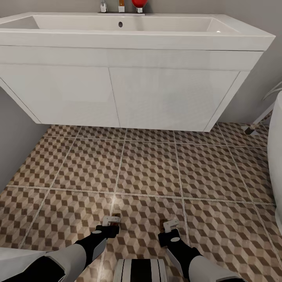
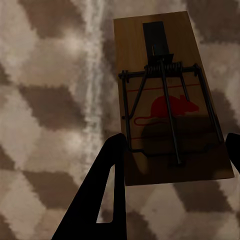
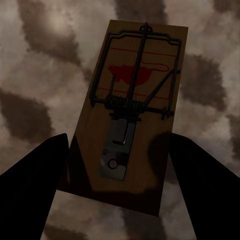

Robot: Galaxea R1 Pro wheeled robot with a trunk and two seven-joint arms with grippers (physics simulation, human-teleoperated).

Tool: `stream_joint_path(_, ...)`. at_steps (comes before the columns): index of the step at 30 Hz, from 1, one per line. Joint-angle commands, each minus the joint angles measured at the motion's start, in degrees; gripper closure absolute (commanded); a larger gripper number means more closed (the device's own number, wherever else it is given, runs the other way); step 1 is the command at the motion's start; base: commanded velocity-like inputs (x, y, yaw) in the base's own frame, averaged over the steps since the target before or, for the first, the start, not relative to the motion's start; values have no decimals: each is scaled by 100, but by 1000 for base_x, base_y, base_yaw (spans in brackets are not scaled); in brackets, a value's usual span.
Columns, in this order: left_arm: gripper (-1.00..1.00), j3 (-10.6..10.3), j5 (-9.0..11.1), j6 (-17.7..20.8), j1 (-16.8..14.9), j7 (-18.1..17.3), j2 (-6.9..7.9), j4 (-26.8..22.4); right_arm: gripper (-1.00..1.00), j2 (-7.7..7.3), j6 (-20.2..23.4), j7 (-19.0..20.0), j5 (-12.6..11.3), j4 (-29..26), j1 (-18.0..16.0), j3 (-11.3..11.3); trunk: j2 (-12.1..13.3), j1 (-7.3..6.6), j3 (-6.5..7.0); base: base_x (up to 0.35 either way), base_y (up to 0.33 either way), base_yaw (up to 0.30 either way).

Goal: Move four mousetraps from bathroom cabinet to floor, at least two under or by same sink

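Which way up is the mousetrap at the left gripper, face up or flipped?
Face up: the mousetrap shows its black wire spring and red mouse mark, held between the left gripper fingers above the bathroom floor.

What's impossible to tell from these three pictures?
- Wrist views: the undersides of the left mousetrap and the right mousetrap, turned to the floor.
- Head view: the tap and a red object on the sink, cut by the top edge.
- Head view: a white fixture, cut by the right edge.

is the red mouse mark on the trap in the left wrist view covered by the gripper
No, the red mouse mark shows in full on the mousetrap, under the black wire.
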Motion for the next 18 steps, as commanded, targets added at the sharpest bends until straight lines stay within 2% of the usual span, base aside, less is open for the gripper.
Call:
stream_joint_path(1,100,-49,42,-16,-2,20,-2,4,100,0,16,-34,27,1,-2,42,-1,-1,-3,0,0,0)
stream_joint_path(18,100,-49,42,-26,-4,20,-10,4,100,0,-10,-34,41,1,-2,42,-1,-1,-3,0,0,0)
